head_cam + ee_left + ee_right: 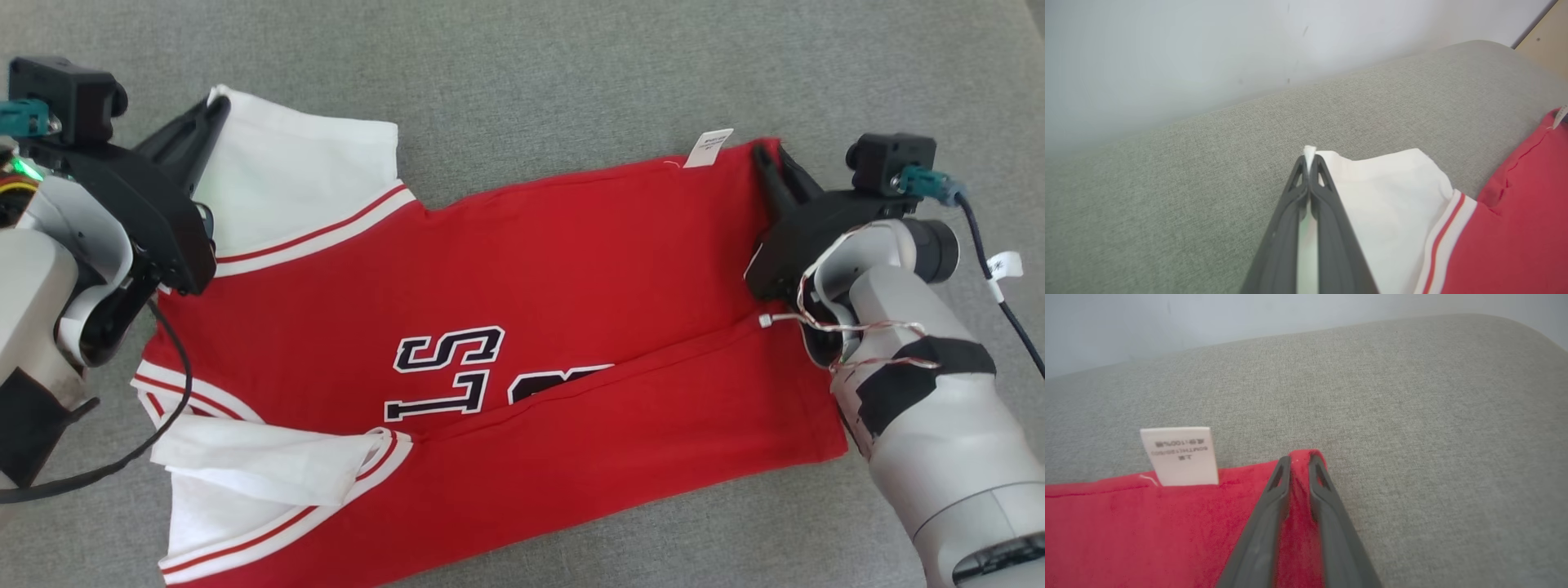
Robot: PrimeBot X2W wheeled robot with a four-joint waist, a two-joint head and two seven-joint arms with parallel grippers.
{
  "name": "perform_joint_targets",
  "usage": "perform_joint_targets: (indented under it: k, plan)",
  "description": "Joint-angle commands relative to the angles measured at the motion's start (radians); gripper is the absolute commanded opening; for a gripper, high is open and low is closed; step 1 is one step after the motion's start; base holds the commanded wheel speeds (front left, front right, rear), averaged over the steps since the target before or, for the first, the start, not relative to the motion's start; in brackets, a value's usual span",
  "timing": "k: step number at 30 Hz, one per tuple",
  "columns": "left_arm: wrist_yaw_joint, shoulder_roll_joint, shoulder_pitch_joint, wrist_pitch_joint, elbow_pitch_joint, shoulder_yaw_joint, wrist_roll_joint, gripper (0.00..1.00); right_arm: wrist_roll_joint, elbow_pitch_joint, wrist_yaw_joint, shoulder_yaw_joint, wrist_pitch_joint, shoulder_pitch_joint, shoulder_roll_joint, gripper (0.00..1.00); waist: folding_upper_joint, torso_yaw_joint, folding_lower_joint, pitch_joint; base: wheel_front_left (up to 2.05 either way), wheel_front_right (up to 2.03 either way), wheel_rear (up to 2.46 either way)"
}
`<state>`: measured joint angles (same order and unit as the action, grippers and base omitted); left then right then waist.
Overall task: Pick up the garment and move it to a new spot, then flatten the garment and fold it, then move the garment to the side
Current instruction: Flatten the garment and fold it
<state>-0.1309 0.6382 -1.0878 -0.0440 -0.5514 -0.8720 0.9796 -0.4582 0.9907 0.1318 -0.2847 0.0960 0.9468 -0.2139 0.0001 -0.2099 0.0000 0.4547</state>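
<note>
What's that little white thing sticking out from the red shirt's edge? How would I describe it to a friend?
A red jersey with white sleeves lies on the grey cushion; follow its far edge towards the right gripper at its corner. Just short of that corner a small white label pokes out onto the cushion, the only white piece bearing tiny printed text.

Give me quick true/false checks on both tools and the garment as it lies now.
1. The left tool pinches a corner of the white sleeve. True.
2. The right tool grips the collar. False: it is closed on a red corner of the garment, beside the white label.
3. The garment lies on a grey fabric cushion. True.
4. The garment is plain red. False: it has white sleeves and dark lettering.
</note>
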Motion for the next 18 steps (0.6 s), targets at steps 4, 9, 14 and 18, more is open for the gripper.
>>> perform_joint_targets:
  k: [4,9,14,18]
  plan:
    - [0.002,0.009,-0.025,0.022,-0.001,-0.017,0.015,0.00,-0.026,0.014,-0.002,-0.014,0.024,0.029,-0.013,0.00,-0.0001,0.010,0.0000,0.008,0.00,0.00,0.00]
    - [0.002,0.009,-0.026,0.073,-0.020,-0.024,0.033,0.00,-0.039,0.042,-0.002,-0.030,0.065,0.038,-0.021,0.00,-0.0001,0.017,0.0000,-0.013,0.00,0.00,0.00]
    - [0.002,0.007,0.025,0.134,-0.005,-0.036,0.052,0.00,-0.067,0.051,-0.002,-0.059,0.102,-0.007,-0.029,0.00,-0.0001,0.029,0.0000,-0.062,0.00,0.00,0.00]
    - [0.005,0.025,0.087,0.201,0.042,-0.033,0.054,0.00,-0.095,0.029,-0.002,-0.082,0.127,-0.051,-0.040,0.00,-0.0001,0.035,0.0000,-0.095,0.00,0.00,0.00]
